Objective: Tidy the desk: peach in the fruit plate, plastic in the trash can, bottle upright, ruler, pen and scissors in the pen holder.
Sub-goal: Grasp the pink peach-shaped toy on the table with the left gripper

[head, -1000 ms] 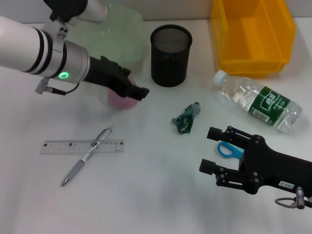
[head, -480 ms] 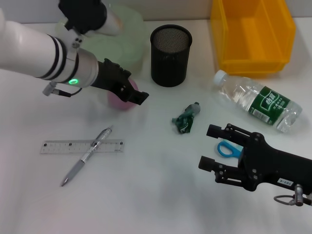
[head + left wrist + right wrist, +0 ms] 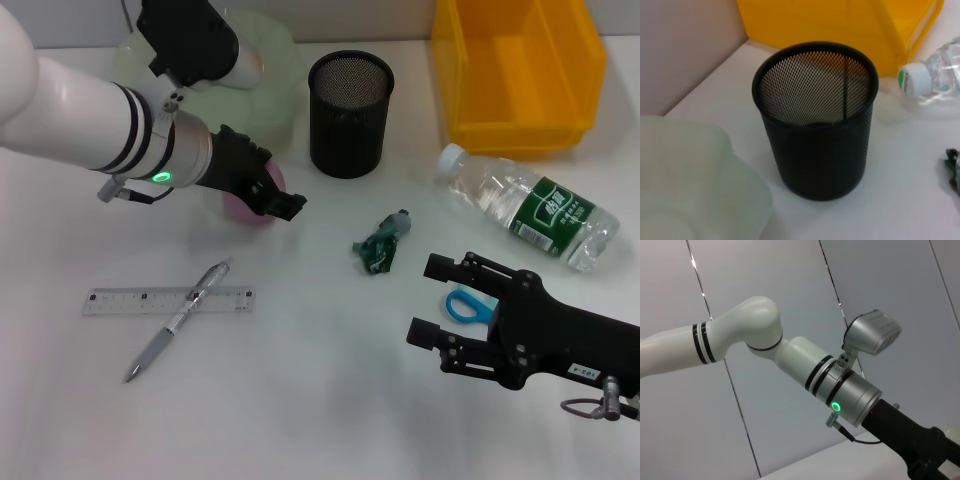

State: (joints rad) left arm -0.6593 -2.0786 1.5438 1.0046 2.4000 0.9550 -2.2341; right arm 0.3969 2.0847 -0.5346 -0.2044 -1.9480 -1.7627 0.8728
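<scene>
My left gripper (image 3: pixel 288 200) is over the pink peach (image 3: pixel 240 209), which shows on both sides of it, beside the pale green fruit plate (image 3: pixel 272 70). The left wrist view shows the plate (image 3: pixel 690 175) and the black mesh pen holder (image 3: pixel 815 125), not the peach. My right gripper (image 3: pixel 424 305) is open well above the table at the front right, its fingers on either side of the blue scissors handle (image 3: pixel 468 306). The bottle (image 3: pixel 530 210) lies on its side. The crumpled plastic (image 3: pixel 380 245) lies mid-table. The pen (image 3: pixel 180 318) lies across the ruler (image 3: pixel 130 300).
The pen holder (image 3: pixel 350 115) stands at the back centre. A yellow bin (image 3: pixel 520 70) is at the back right, behind the bottle. The right wrist view shows only my left arm (image 3: pixel 840 385) against a grey wall.
My left forearm has swung to the right while its gripper stayed over the peach, its tip dipping slightly. The right arm has barely moved.
</scene>
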